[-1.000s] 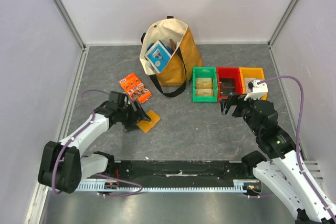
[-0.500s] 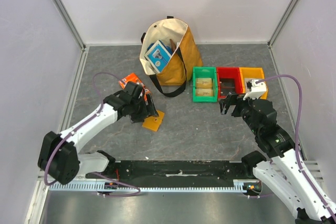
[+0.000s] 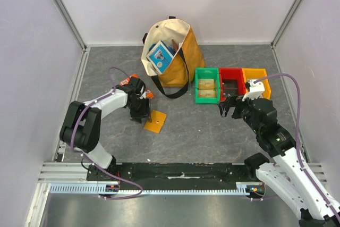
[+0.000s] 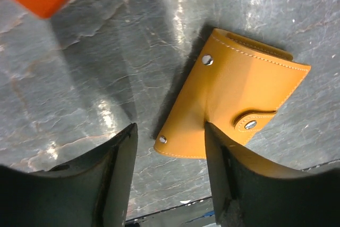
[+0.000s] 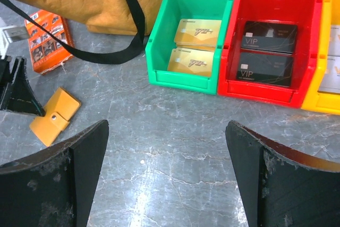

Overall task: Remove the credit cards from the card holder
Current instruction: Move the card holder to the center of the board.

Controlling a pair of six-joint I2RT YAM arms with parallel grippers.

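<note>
The small flat orange-tan leather card holder (image 4: 234,99) lies on the grey stone-patterned bench (image 3: 196,131), folded shut with its little tab snapped down, so its inside is hidden. It sits left of centre, near the front of the yellow-and-cream canvas tote bag (image 3: 178,62).

The left pincer (image 4: 170,129) is low at its left edge, with its jaws spread. In the left wrist view one corner of the holder lies between the two black fingers (image 4: 114,179). Whether either finger touches the leather cannot be told.

Behind the holder, to its left, is a bright orange printed packet (image 5: 48,38), largely covered by the left arm in the overhead view. A blue-and-white box (image 3: 159,55) stands inside the tote bag.

To the right of the bag three plastic bins stand side by side, touching. The green bin (image 5: 183,81) holds gold cards (image 5: 197,33), the red bin (image 5: 257,93) holds black cards (image 5: 268,36), and the yellow-orange bin (image 5: 319,102) holds pale cards only partly in view.

The right pincer (image 5: 166,126) hangs in front of the bins, well apart from the holder, with its jaws wide and nothing between them.
</note>
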